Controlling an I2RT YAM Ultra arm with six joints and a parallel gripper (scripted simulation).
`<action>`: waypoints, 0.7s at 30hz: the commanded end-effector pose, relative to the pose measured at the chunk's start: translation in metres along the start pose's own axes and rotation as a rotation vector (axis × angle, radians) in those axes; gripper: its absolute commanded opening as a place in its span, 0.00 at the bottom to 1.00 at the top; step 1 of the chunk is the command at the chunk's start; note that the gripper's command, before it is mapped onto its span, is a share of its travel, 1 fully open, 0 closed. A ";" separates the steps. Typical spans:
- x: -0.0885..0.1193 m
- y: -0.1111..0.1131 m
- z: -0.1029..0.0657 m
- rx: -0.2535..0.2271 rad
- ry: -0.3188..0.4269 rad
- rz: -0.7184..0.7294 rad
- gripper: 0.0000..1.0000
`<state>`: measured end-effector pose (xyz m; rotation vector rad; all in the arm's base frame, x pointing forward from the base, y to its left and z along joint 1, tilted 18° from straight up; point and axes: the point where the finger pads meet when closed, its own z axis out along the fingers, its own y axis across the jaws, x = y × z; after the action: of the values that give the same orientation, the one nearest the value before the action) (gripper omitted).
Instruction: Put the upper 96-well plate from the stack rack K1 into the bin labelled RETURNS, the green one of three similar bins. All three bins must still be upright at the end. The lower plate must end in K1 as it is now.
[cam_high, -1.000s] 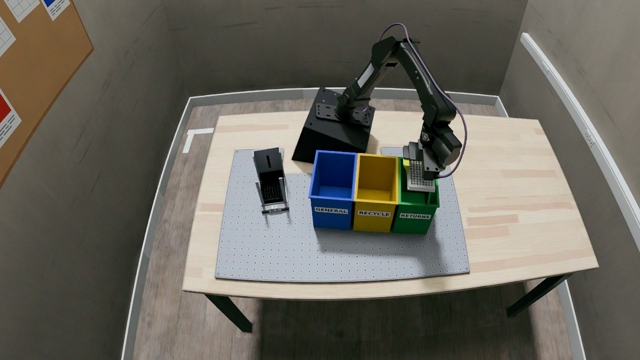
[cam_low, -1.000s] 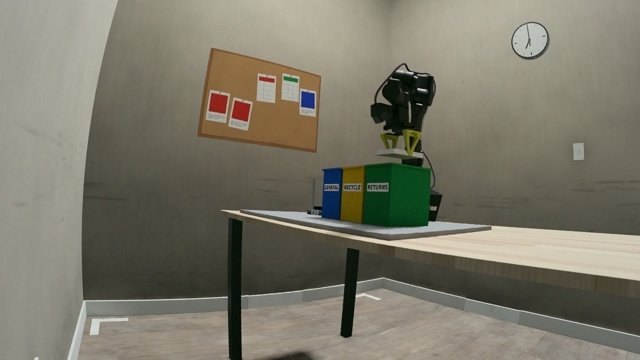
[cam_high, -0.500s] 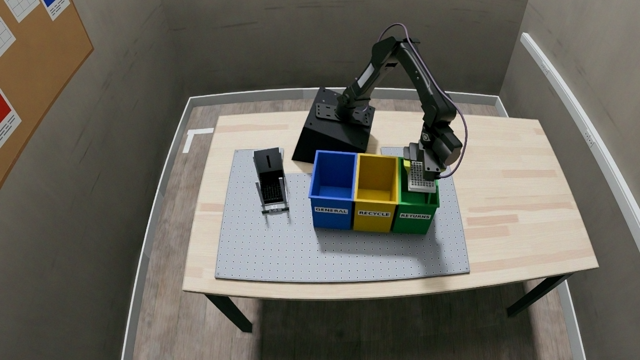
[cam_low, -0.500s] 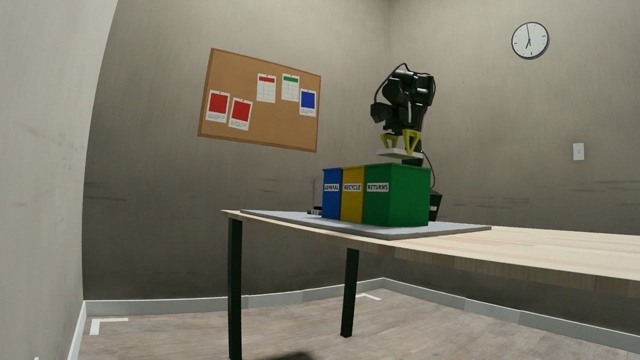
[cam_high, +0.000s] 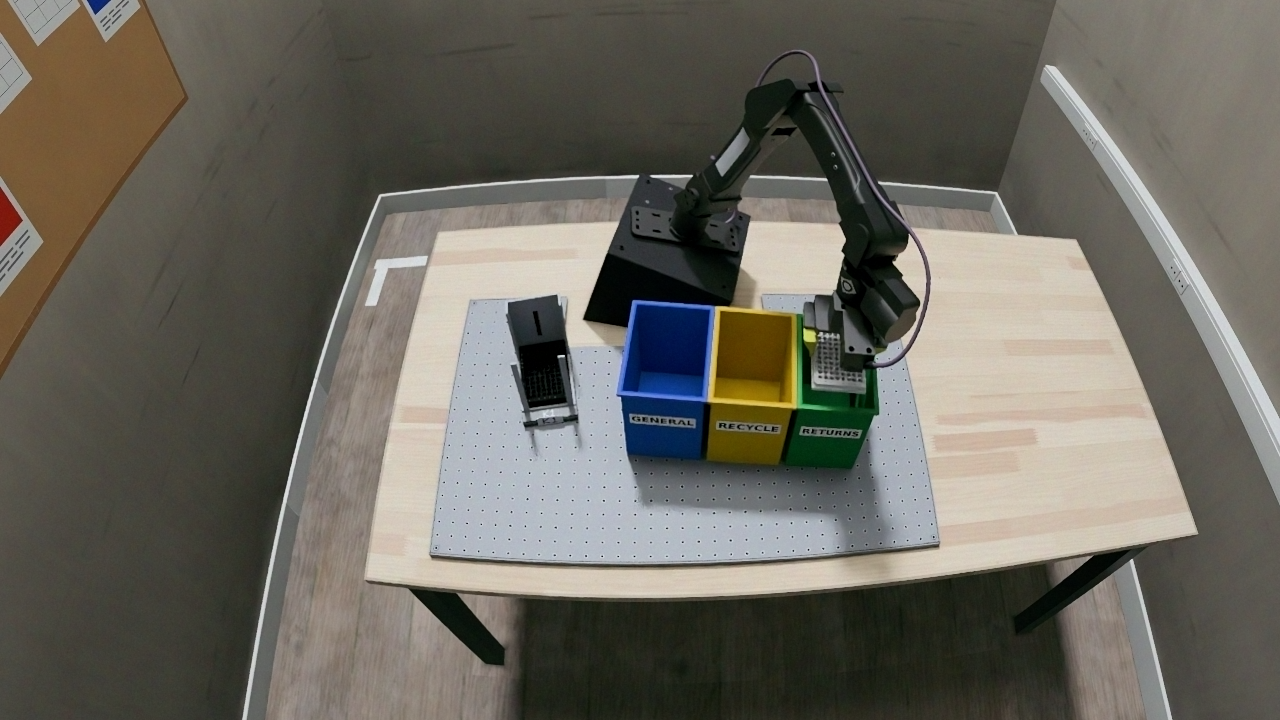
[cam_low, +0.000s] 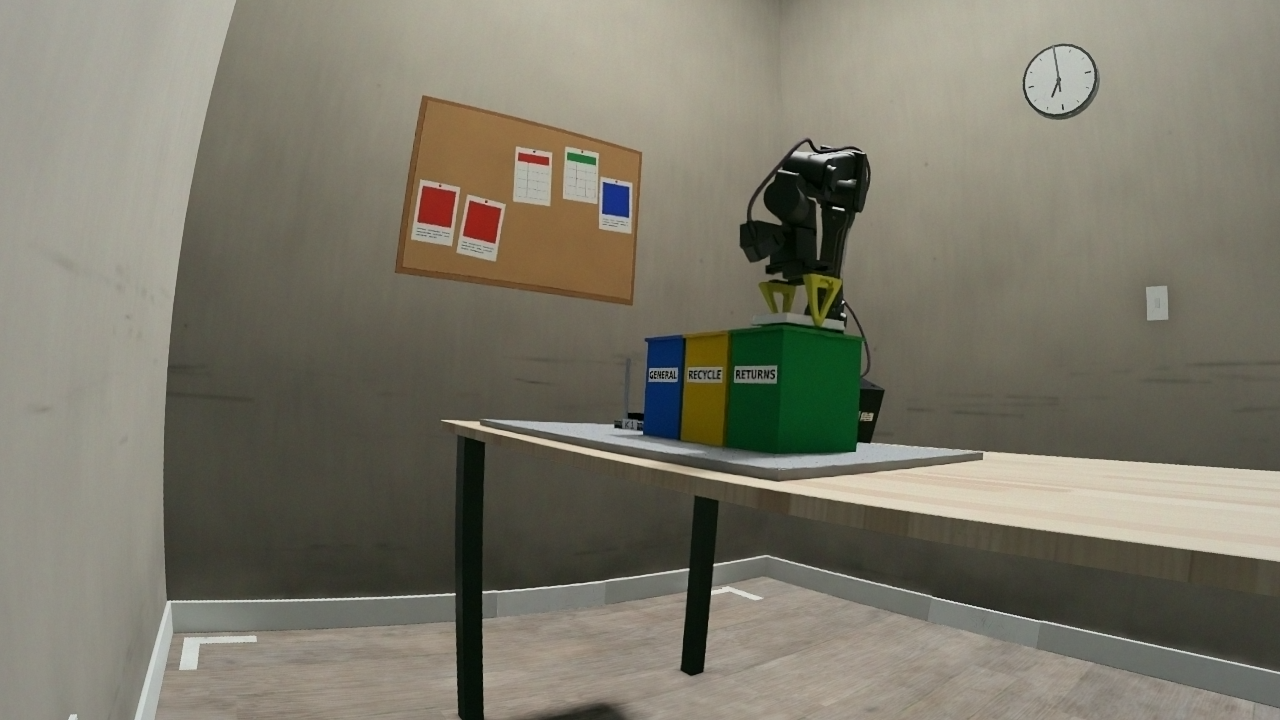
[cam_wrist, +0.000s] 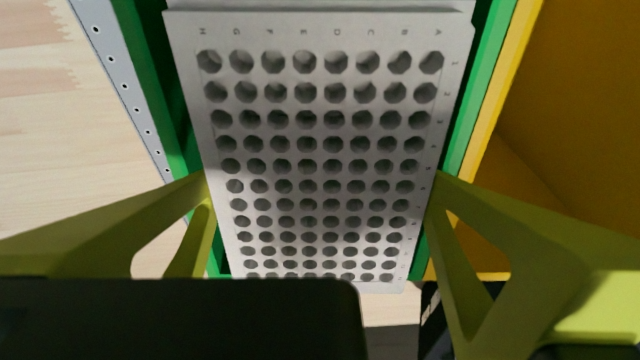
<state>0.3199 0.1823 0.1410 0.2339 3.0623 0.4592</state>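
Plate (cam_wrist: 320, 150) sits clamped between the gripper (cam_wrist: 320, 220) fingers (spread wide) over the green bin (cam_high: 827, 443).

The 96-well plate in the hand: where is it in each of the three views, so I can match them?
Top: the 96-well plate sits right of centre, over the green RETURNS bin, held by the hand.
Exterior: a thin white slab at the green bin's top rim, under the yellow fingers.
Wrist: it fills the centre, between the bin's green walls.
Shared landmark: the green bin.
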 end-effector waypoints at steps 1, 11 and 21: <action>-0.007 0.003 0.000 -0.007 -0.035 -0.001 0.00; -0.007 0.004 -0.005 -0.015 -0.047 -0.005 0.00; -0.001 0.004 -0.003 -0.014 -0.044 -0.008 0.00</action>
<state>0.3244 0.1854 0.1411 0.2297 3.0414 0.4715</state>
